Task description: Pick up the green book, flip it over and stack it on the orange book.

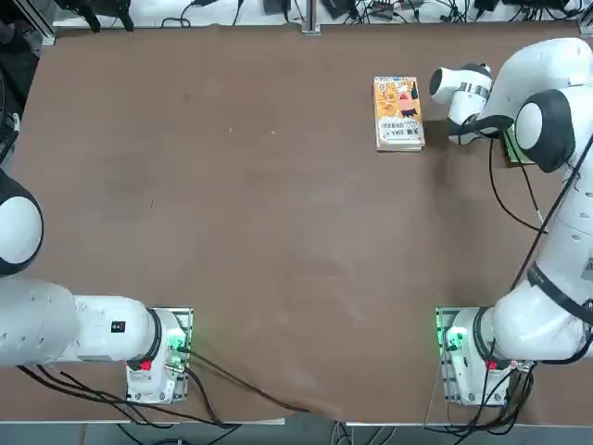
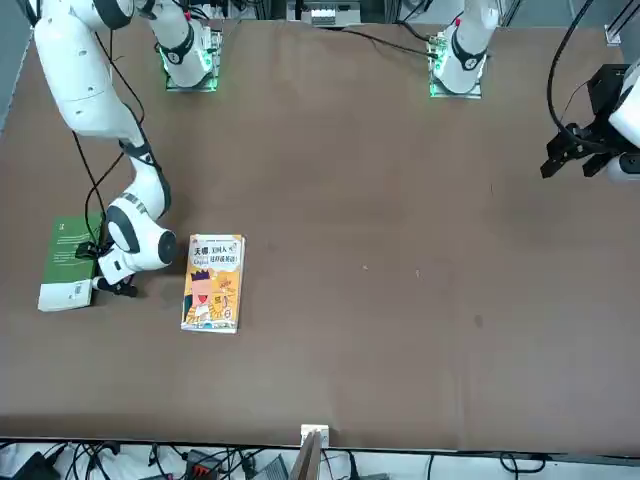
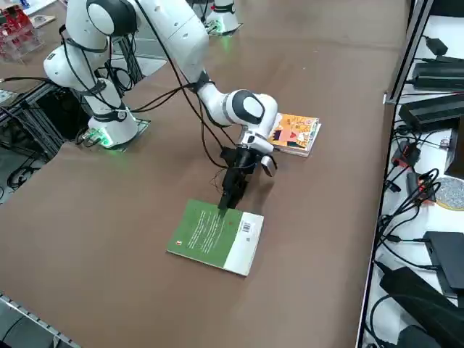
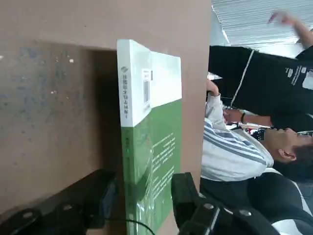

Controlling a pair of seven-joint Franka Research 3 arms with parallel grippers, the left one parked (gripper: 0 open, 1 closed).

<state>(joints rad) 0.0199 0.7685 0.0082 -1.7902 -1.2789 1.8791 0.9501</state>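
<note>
Lighting: bright, even indoor light over the brown table [image 1: 278, 232]; source not visible. Shadows: dark, broad band beside the green book [image 4: 146, 137] in the right wrist view; soft, faint shading near the right arm [image 2: 110, 120] in the front view. Glare: pale streaks on the green book's glossy cover; pale, diffuse sheen on the table in the top view. Blur: raised hand [image 4: 281, 18] of a person, smeared, in the right wrist view.
</note>
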